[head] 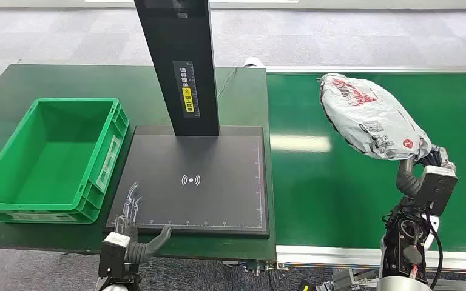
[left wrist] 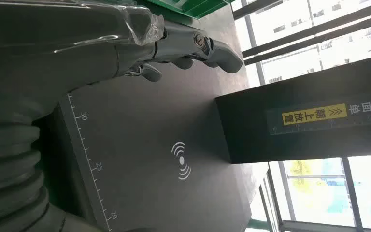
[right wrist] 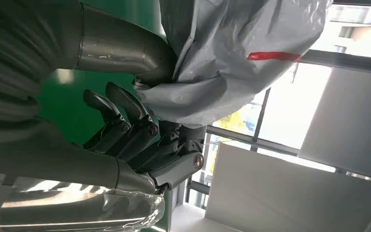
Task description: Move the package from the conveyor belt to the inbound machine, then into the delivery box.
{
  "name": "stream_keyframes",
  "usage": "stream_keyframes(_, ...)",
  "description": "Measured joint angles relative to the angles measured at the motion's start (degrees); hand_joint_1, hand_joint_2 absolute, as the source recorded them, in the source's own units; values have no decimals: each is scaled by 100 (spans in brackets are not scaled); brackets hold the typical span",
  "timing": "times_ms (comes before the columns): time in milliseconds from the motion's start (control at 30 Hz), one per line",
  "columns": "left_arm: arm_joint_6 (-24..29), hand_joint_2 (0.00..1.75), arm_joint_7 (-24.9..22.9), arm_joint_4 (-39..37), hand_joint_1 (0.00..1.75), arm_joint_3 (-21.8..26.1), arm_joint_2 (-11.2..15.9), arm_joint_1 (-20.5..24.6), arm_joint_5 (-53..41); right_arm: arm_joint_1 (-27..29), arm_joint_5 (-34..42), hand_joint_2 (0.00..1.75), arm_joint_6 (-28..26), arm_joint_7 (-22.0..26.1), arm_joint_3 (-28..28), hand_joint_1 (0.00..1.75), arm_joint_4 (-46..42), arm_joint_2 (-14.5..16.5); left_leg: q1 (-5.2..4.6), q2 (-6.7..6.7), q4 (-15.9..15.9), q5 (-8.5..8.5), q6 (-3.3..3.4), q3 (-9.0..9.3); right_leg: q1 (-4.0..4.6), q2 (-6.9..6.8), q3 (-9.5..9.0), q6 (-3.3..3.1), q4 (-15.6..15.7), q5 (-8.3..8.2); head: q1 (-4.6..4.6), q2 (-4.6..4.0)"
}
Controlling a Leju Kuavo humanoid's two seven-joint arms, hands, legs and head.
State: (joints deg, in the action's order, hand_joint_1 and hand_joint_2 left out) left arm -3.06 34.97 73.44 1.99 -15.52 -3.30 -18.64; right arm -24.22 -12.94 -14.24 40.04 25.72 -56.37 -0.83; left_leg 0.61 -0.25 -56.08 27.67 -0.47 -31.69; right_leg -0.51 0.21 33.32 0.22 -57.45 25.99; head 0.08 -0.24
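Package: the package (head: 370, 116) is a soft grey poly bag, probably light and slippery; it hangs above the conveyor belt (head: 340, 194), up from your right hand (head: 428, 160).
Right hand: clamped on the bag's lower end; hold bunched film firmly.
Left hand: your left hand (head: 135, 227) rests fingers spread, empty, on the inbound machine (head: 218, 188) plate's near edge.
Delivery box: the delivery box (head: 112, 130) sits to the left of that hand.

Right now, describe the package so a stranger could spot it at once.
Start at the green conveyor belt right of the black scanner plate. Above it, the right robot hand holds up the package: a crumpled grey plastic bag with red print, unlike the rigid green crate.
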Motion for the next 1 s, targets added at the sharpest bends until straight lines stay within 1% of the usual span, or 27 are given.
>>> stream_keyframes(100,1,175,0,-1,0,1,0,-2,1,85,329,175,37,0,-55,155,-207,31,0,-2,0,0,0,-1,0,-1,0,0,0,0,-1,0)
stream_keyframes(167,1,175,3,-5,0,2,0,0,1,168,490,175,156,-4,-141,159,-364,67,0,3,1,1,0,-2,1,0,0,0,0,0,-2,0)
stream_keyframes(267,-7,175,15,-36,0,-7,0,25,1,272,290,175,419,-51,-455,165,-427,160,1,14,3,1,-1,-2,1,4,1,-1,0,0,-1,0)
stream_keyframes(367,-18,175,29,-96,0,-46,0,91,0,305,-51,175,648,-109,-1042,169,-288,371,6,22,4,0,-2,2,7,9,0,-2,0,0,-1,0)
stream_keyframes(500,-25,175,43,-161,0,-129,1,163,3,297,-306,175,962,-291,-2057,174,165,763,13,23,4,-5,-8,5,13,9,-1,-3,-2,0,-1,0)
stream_keyframes(600,-35,175,43,-200,0,-178,6,206,21,262,-154,175,1315,-501,-2813,175,590,1010,14,21,4,-5,-9,2,15,8,1,-5,-4,2,-1,0)
stream_keyframes(733,-7,175,48,-282,0,-220,29,270,101,8,102,175,1876,-723,-3591,174,1347,1220,13,22,4,-5,-9,0,14,9,2,-5,-4,2,1,0)
stream_keyframes(800,10,175,55,-321,0,-240,49,280,140,-153,83,175,2001,-837,-3933,174,1753,1321,12,23,3,-5,-8,1,13,9,2,-5,-4,2,0,0)
stream_keyframes(867,16,175,61,-351,0,-252,73,281,169,-258,19,175,2010,-931,-4244,173,2096,1427,12,21,3,-5,-8,2,13,8,2,-5,-4,2,0,0)
stream_keyframes(1000,20,175,63,-407,0,-274,123,288,223,-315,-8,175,1826,-1122,-4652,0,2557,1555,12,20,3,-5,-9,1,13,7,3,-5,-3,2,-1,0)
